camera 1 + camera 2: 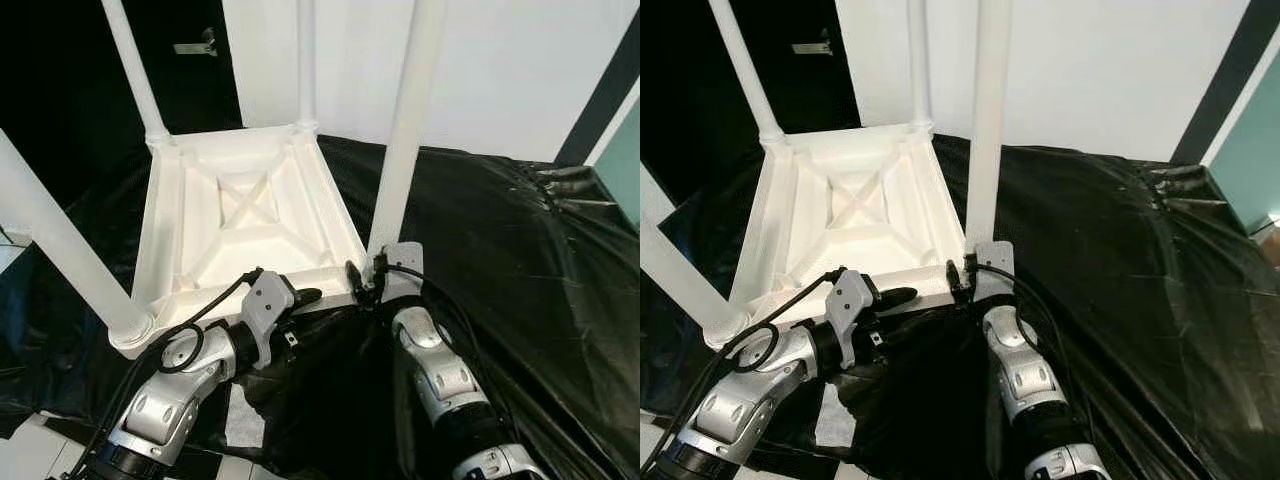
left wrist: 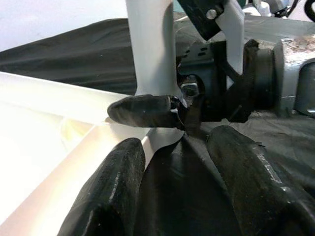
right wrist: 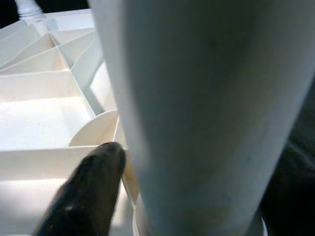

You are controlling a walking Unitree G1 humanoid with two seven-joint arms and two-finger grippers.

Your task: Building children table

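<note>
Four white legs rise from an upturned children's table (image 1: 240, 215), tops cropped. Right gripper (image 1: 368, 278) pinches the near-right leg (image 1: 400, 150); left gripper (image 1: 300, 298) spread beside it, at the table's near edge.

A black sheet (image 1: 500, 260) covers the supporting surface, glossy and creased, with heavier wrinkles toward its far right corner (image 1: 560, 185). What lies beneath the sheet cannot be told. Directly on it rests a white table (image 1: 245, 225), upside down, its ribbed underside facing up with a crossed brace in the middle. Four white legs rise from its corners: the near right leg (image 1: 405, 130), the far right leg (image 1: 306, 60), the far left leg (image 1: 135, 70) and the near left leg (image 1: 60, 245). At the sheet's near left edge a strip of paler floor (image 1: 30, 445) shows.
</note>
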